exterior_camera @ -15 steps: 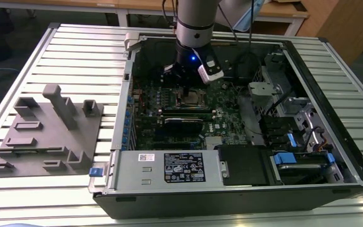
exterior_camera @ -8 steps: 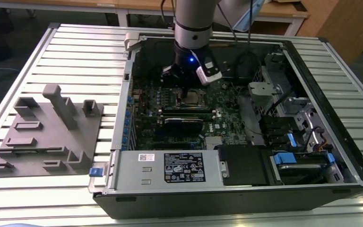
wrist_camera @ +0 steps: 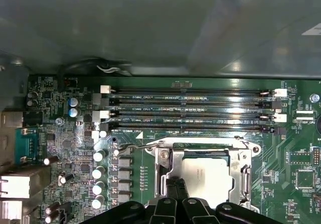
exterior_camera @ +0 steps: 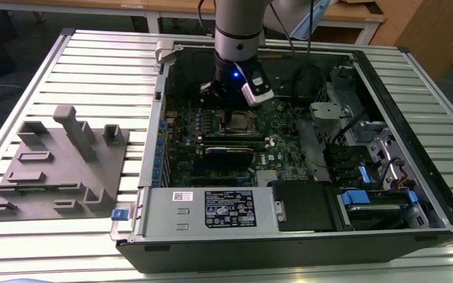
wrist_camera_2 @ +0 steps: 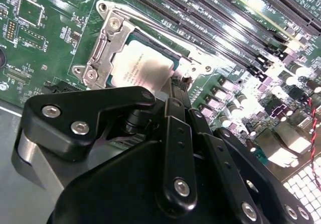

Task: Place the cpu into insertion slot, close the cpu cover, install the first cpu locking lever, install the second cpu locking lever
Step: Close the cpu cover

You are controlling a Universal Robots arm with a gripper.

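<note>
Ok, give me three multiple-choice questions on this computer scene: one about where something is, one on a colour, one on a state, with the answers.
1. Where is the cpu?
A) on the motherboard, beside the memory slots
B) on the grey fixture outside the case
C) on top of the power supply

2. What colour is the motherboard?
A) red
B) green
C) white

3. How does the cpu cover stand?
A) tipped upright
B) lying outside the case
C) lowered flat, framing the cpu

Answers:
1 A: in both wrist views its silver top sits on the board next to the long slots.
2 B: the board is green in every view.
3 C: in the first wrist view the metal frame lies flat around the chip.
</note>
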